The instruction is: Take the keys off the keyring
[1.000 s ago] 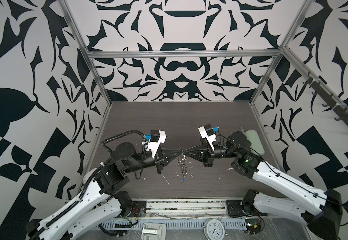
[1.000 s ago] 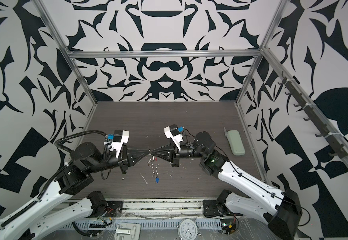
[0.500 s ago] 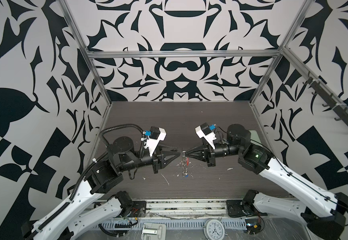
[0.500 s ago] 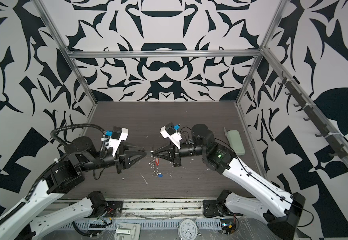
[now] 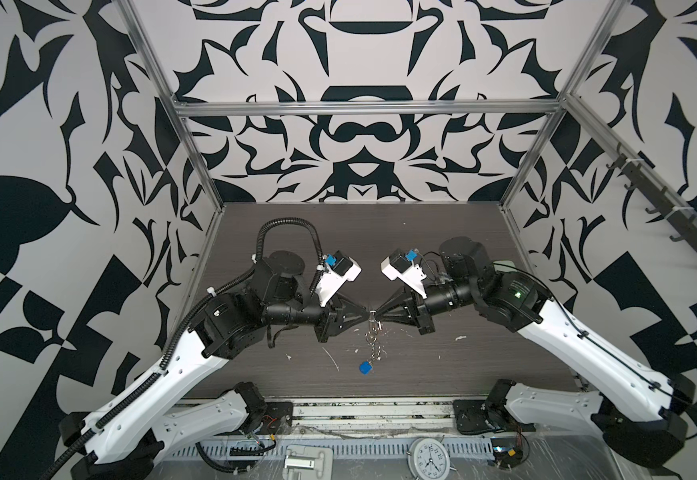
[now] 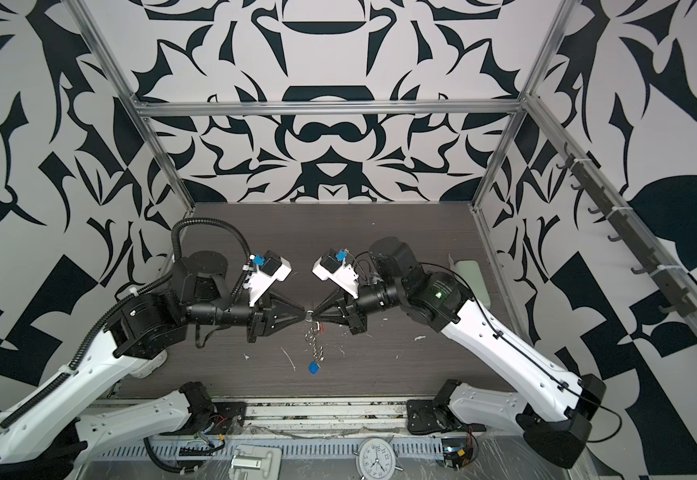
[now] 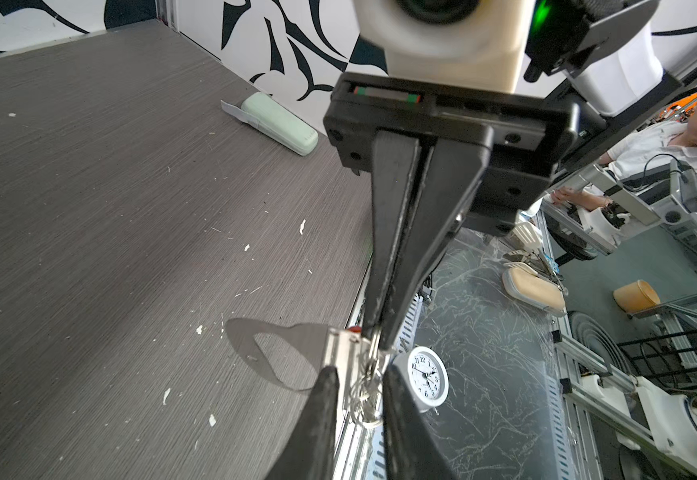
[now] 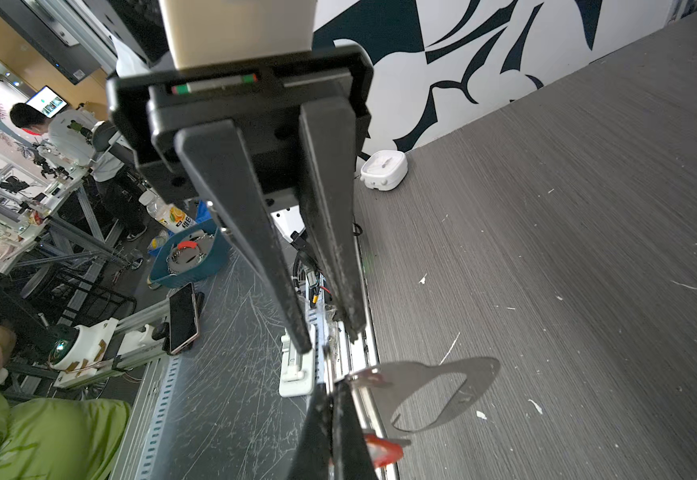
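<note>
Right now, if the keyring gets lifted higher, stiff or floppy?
Likely floppy: the keyring trails slack in linked rings from the right hand. Probably swings, the blue-tagged key weighting its far end. Thin rings may slip.

Shiny metal keyring (image 5: 374,340), matt woodgrain table (image 5: 463,353)

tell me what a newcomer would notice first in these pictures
Two black claws, the left claw and right claw, meet almost tip to tip above the middle of the dark table. From that meeting point the keyring hangs down, a blue-tagged key at its low end. Loud black-and-white patterned walls box it all in.
</note>
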